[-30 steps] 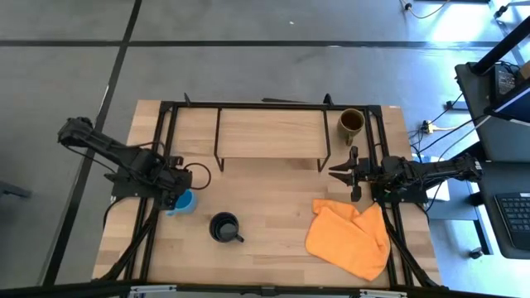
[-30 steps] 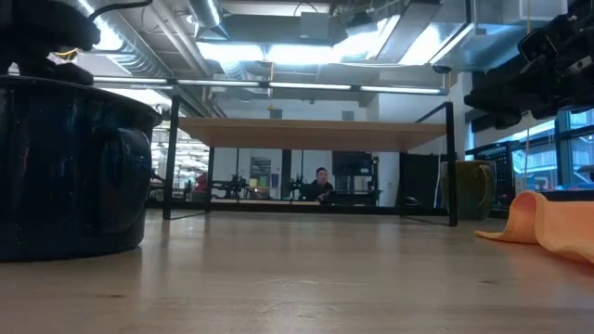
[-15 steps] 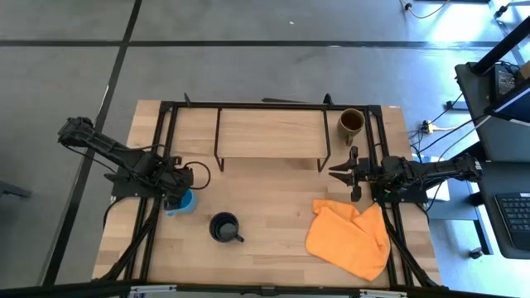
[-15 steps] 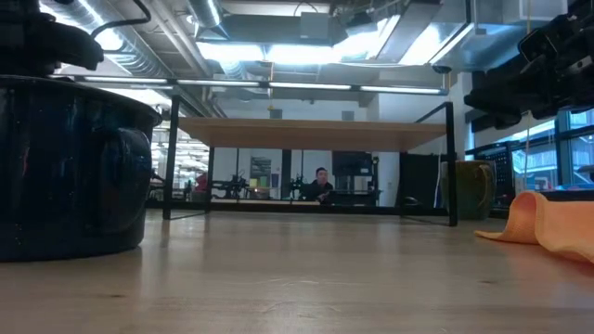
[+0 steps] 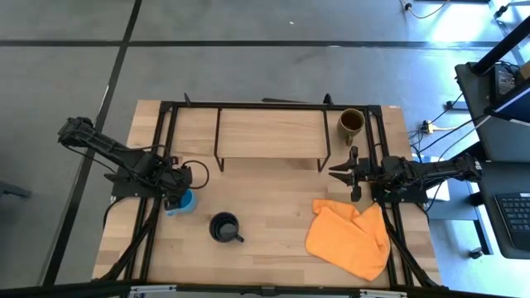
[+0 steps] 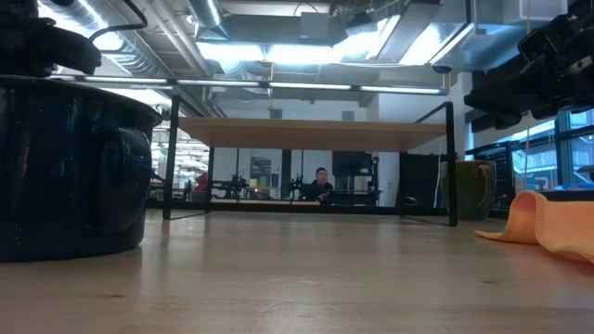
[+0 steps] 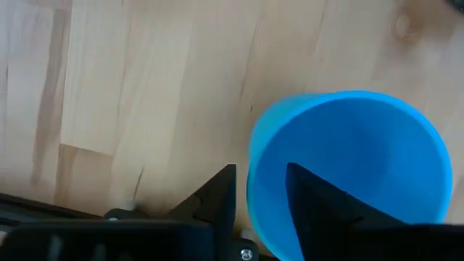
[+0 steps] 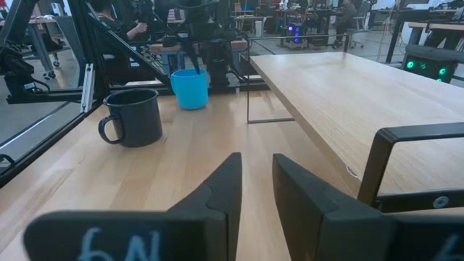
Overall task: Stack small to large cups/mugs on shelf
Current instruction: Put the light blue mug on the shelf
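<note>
Risk of tipping: left gripper (image 7: 259,199) straddles the rim of the blue mug (image 7: 348,167), fingers parted with one inside and one outside, so an off-centre close could topple it short of the shelf (image 5: 269,134); right gripper (image 5: 341,172) waits open.

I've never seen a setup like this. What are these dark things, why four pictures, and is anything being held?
They are two robot arms at a wooden table. One camera looks down from above, one sits at tabletop height, one rides on each wrist. The left gripper straddles the rim of the light blue mug, one finger inside, not yet lifting it. The right gripper waits, open and empty, beside the shelf. Also there: a black mug, an olive-brown mug and an orange cloth.
</note>
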Robot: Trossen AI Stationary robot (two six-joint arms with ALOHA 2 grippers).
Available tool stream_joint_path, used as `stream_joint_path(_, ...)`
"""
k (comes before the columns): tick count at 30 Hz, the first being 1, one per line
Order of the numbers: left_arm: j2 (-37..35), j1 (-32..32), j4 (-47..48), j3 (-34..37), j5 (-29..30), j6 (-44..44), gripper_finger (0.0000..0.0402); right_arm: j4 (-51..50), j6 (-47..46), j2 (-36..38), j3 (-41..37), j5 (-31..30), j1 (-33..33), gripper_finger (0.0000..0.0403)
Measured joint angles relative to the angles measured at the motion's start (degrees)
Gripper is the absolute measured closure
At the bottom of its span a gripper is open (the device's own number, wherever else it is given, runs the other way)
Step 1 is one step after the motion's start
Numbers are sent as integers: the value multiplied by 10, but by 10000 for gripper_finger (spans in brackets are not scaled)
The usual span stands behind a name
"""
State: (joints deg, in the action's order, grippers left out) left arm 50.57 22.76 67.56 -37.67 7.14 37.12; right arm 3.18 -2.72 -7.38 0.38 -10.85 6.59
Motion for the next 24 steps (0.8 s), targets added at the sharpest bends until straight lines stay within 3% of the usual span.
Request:
stream_joint_path(11, 0, 0, 1, 0, -10, 31, 391, 0, 0, 0, 0, 0, 0, 322)
stream_joint_path(18, 0, 0, 0, 0, -17, 62, 398, 0, 1, 0, 0, 0, 0, 322)
stream_joint_path(24, 0, -15, -11, -2, -65, 127, 399, 0, 0, 0, 0, 0, 0, 322)
